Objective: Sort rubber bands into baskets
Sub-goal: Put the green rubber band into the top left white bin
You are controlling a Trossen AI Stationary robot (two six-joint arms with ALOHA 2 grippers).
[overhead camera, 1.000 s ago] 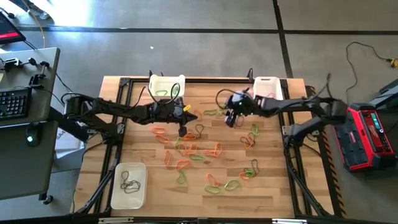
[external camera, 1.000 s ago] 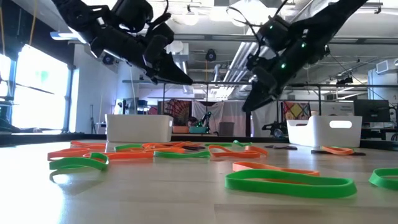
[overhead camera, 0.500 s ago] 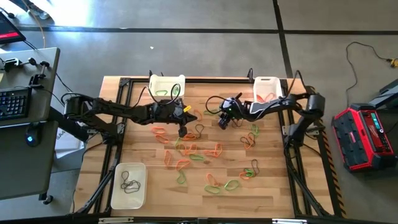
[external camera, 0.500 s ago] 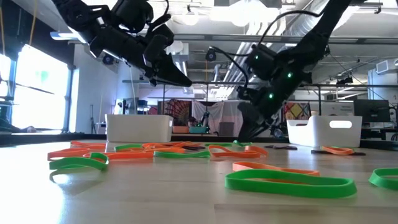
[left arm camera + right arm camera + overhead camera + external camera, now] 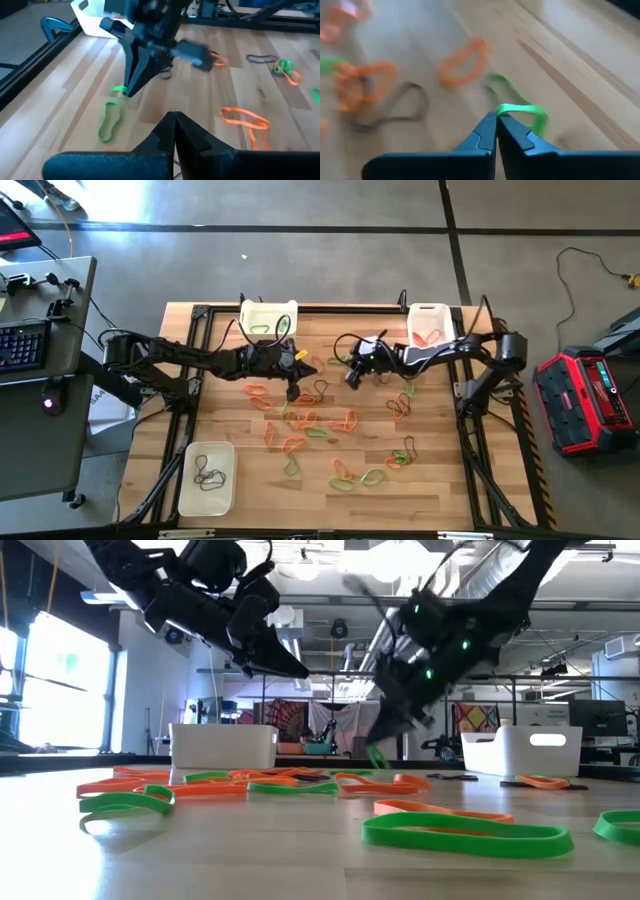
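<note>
Many green, orange and dark rubber bands (image 5: 318,425) lie scattered on the wooden table (image 5: 440,470). Three white baskets stand on it: far left (image 5: 268,317), far right (image 5: 430,323) and near left (image 5: 207,478). My right gripper (image 5: 351,377) is low over the far middle of the table, shut on a green rubber band (image 5: 520,111). My left gripper (image 5: 293,389) hovers shut and empty above the bands, left of the right one; its tips show in the low view (image 5: 300,671). My right gripper pinches a green rubber band by a bend at one end (image 5: 506,108), right at its fingertips. The fingers slant down from the table's right side. A short stretch of the band (image 5: 378,755) hangs below the tips, close over the table.
The far-left basket holds a green band, the far-right one orange bands, the near-left one dark bands (image 5: 208,474). Another green loop (image 5: 109,120) lies on the wood just beside the right fingertips. Bare wood lies along the near right.
My right gripper has gone down and toward the table's left edge, rolled a little, and shut on the green band. The left arm has kept still.
</note>
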